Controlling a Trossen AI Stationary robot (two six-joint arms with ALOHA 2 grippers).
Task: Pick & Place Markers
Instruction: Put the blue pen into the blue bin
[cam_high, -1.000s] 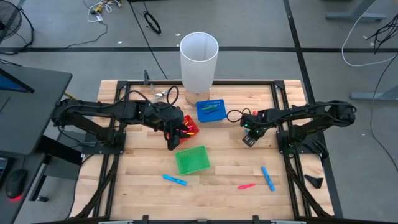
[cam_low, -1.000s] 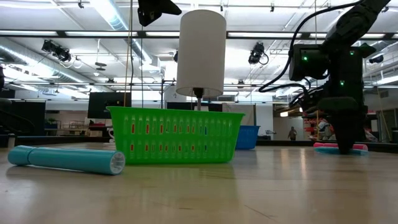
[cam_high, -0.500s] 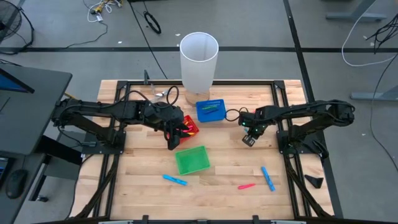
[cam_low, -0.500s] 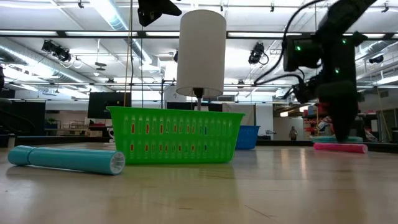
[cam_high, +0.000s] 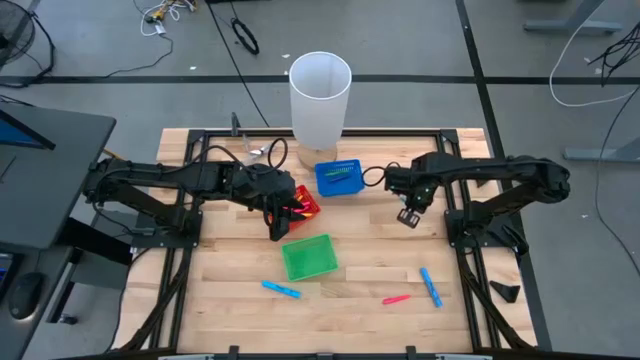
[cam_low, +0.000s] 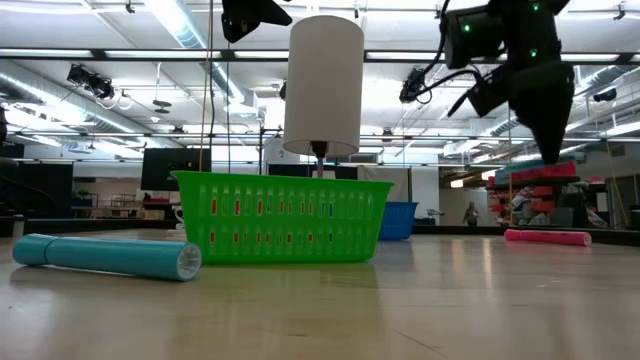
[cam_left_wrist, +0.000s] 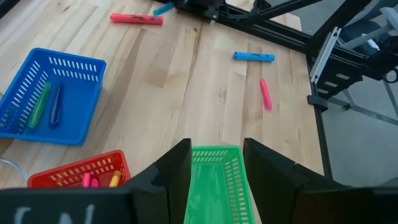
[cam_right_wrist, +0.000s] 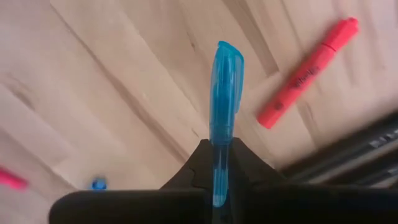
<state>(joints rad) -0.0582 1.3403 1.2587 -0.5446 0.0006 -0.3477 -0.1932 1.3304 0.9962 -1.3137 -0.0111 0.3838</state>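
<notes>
A light blue marker (cam_low: 105, 256) lies nearest on the table (cam_high: 360, 275), ahead of the green basket (cam_high: 308, 257). Beyond, the right gripper (cam_high: 407, 216), low over the wood a second ago, has risen almost straight up, likely for a drop. Only its wrist view shows its fingers (cam_right_wrist: 245, 160) clamped on a blue marker (cam_right_wrist: 224, 112). The left gripper (cam_high: 279, 229), fingers apart and empty, hangs over the red basket (cam_high: 306, 203).

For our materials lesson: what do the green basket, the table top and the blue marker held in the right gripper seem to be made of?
Green basket: likely moulded plastic, with slotted walls and an even bright colour.
Table top: wood, pale planks with visible grain, smooth finish.
Blue marker held in the shut right gripper: probably glossy, slightly translucent plastic, with highlights along its barrel.
</notes>
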